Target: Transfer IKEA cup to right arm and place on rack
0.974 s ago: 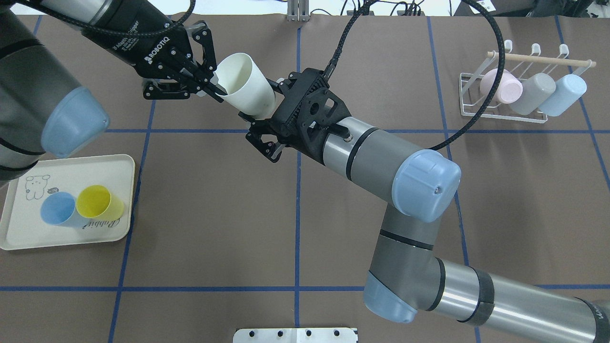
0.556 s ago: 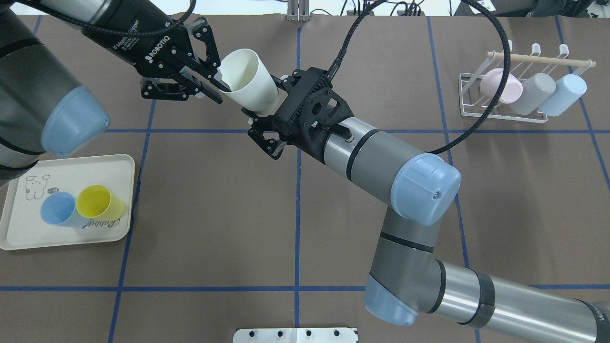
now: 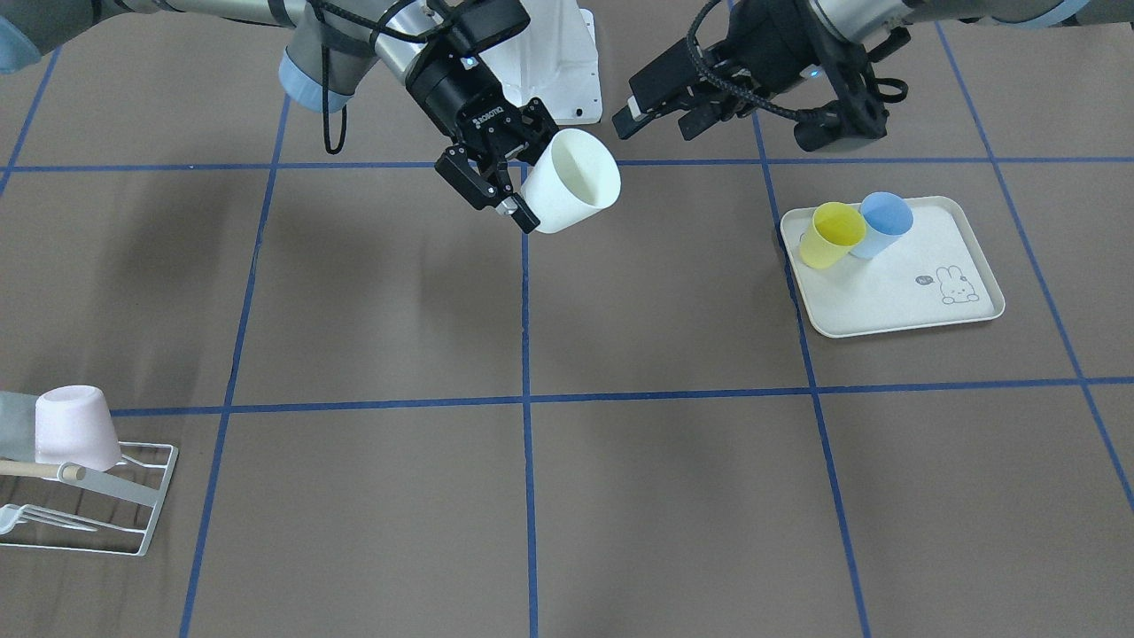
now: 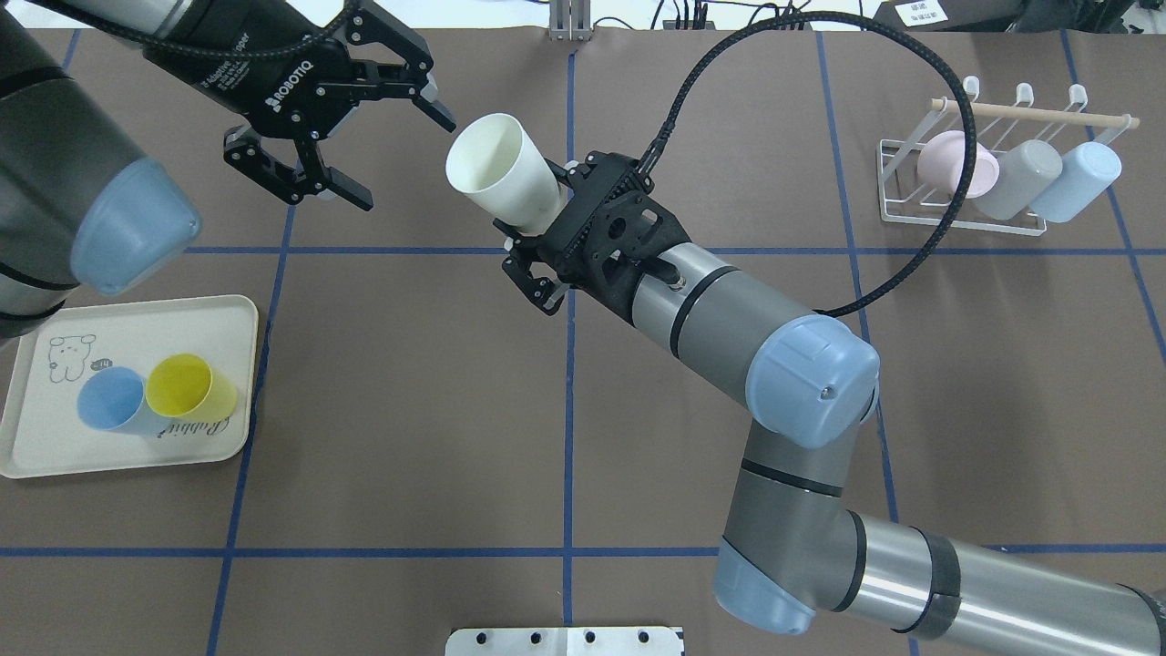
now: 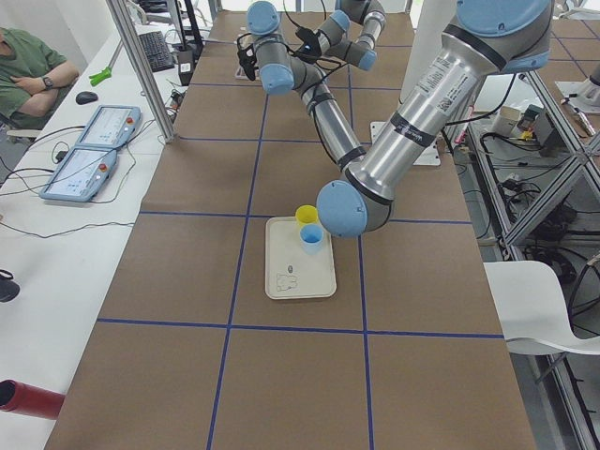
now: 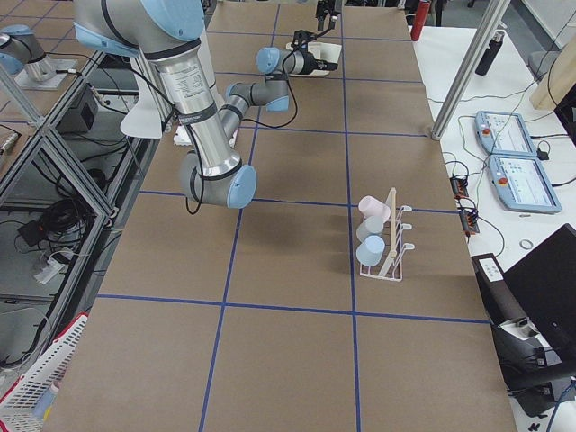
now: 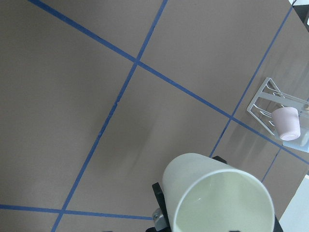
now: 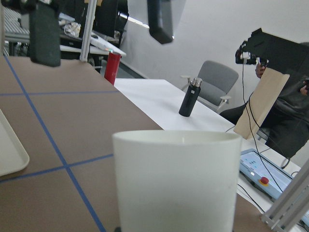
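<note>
The white IKEA cup (image 4: 501,178) is held off the table, mouth pointing towards my left gripper. My right gripper (image 4: 537,214) is shut on the cup's base end; the front-facing view shows the cup (image 3: 571,182) in that gripper (image 3: 532,173). My left gripper (image 4: 403,162) is open, empty and clear of the cup's rim. The left wrist view looks into the cup's mouth (image 7: 219,198). The right wrist view shows the cup's side (image 8: 176,179), with the left gripper's spread fingers (image 8: 44,34) beyond it. The white wire rack (image 4: 956,214) stands at the far right.
The rack holds a pink cup (image 4: 956,164), a grey cup (image 4: 1025,178) and a light-blue cup (image 4: 1079,182) under its wooden dowel (image 4: 1029,111). A cream rabbit-print tray (image 4: 55,437) at the near left holds a blue cup (image 4: 109,401) and a yellow cup (image 4: 187,387).
My left gripper has let go of the cup's rim, opened wide and drawn back to the left. My right gripper keeps the cup and has shifted slightly right.
</note>
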Tool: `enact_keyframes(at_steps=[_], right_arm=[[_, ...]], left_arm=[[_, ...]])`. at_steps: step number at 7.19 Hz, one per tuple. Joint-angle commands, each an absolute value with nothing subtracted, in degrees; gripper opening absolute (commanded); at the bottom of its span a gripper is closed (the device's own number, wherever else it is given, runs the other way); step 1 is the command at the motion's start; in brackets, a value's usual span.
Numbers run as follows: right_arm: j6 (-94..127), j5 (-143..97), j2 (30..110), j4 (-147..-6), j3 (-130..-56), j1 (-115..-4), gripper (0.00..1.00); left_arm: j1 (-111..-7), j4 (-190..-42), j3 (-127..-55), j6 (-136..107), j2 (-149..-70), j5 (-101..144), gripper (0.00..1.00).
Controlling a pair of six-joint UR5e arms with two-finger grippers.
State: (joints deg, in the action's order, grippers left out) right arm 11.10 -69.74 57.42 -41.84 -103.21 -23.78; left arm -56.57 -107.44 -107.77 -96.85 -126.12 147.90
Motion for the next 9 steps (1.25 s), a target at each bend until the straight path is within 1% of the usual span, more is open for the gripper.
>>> enact_keyframes(at_steps=[1, 2, 4, 5, 7, 9], right_arm=[[11.9, -69.8, 57.4, -65.5, -109.7, -25.1, 0.00], [11.9, -69.9, 56.9, -74.4, -111.2, -26.5, 0.00], [10.8, -69.9, 56.9, -86.7, -112.8, -30.9, 0.00], [6.8, -70.0, 56.8, -90.1, -113.3, -33.7, 0.00], [-10.4, -69.6, 58.4, -94.0, -113.3, -38.8, 0.00], [-27.3, -69.4, 60.3, -98.1, -113.5, -45.7, 0.00]], left_arm=[[-57.7, -107.1, -106.6, -89.2, -123.2, 147.0, 1.00], [-58.9, -107.1, -106.2, -85.6, -122.0, 146.5, 1.00], [-59.8, -106.3, -106.6, -78.7, -117.0, 139.1, 1.00], [-59.6, -101.6, -106.8, -72.0, -116.1, 134.3, 1.00], [-59.9, -90.8, -107.3, -54.3, -114.6, 128.4, 1.00], [-59.8, -90.9, -107.2, -51.8, -113.2, 128.3, 1.00]])
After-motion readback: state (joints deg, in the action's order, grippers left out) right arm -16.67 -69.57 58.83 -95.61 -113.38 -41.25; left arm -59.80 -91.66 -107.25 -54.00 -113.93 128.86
